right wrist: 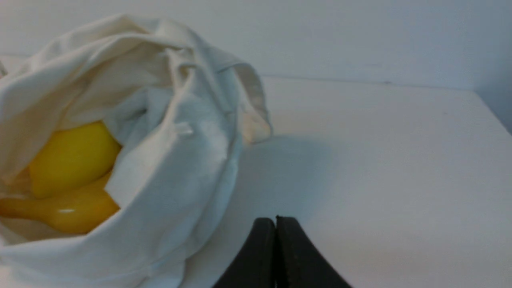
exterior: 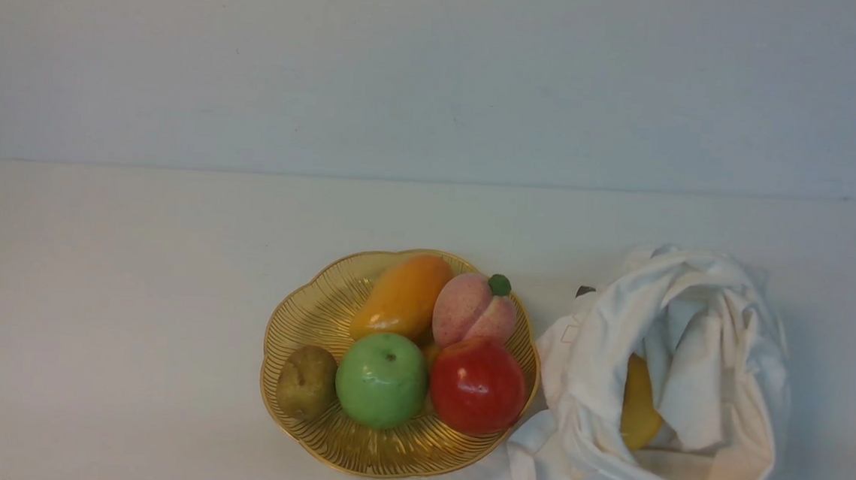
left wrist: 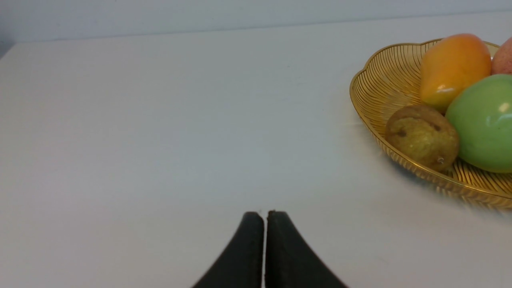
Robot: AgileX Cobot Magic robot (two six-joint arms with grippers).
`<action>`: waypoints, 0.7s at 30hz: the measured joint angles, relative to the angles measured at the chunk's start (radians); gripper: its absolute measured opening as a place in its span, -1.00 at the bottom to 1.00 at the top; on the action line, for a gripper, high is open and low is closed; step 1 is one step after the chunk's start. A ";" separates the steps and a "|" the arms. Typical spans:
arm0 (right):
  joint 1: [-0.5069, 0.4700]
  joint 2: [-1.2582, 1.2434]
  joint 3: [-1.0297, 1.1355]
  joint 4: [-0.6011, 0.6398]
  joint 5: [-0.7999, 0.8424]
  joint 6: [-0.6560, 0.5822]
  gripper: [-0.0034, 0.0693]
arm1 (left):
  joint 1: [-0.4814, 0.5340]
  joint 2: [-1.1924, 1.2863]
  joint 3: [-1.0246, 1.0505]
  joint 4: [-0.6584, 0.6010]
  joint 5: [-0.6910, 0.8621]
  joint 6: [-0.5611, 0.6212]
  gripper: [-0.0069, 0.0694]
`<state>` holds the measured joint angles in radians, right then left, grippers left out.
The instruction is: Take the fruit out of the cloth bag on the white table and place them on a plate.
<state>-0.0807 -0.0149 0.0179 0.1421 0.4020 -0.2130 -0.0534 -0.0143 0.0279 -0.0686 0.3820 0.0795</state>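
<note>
The golden plate stands at the table's front middle. On it lie a glossy red apple, a green apple, a pink peach, an orange mango and a brown fruit. The white cloth bag sits right of the plate, its mouth open. A smooth yellow fruit lies inside it, also in the right wrist view. My left gripper is shut and empty over bare table left of the plate. My right gripper is shut and empty beside the bag. Neither arm shows in the front view.
The white table runs back to a pale wall. A second, darker yellow fruit lies under the first one in the bag. A small dark object peeks out behind the bag.
</note>
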 joint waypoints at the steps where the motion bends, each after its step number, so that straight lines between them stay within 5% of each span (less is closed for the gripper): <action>1: -0.016 0.000 0.000 0.000 0.000 0.000 -0.94 | 0.000 0.000 0.000 0.000 0.000 0.000 -0.84; 21: 0.081 0.000 0.000 0.000 0.000 0.000 -0.94 | 0.000 0.000 0.000 0.000 0.000 0.000 -0.84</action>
<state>0.0005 -0.0149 0.0179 0.1421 0.4020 -0.2130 -0.0534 -0.0143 0.0279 -0.0686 0.3820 0.0795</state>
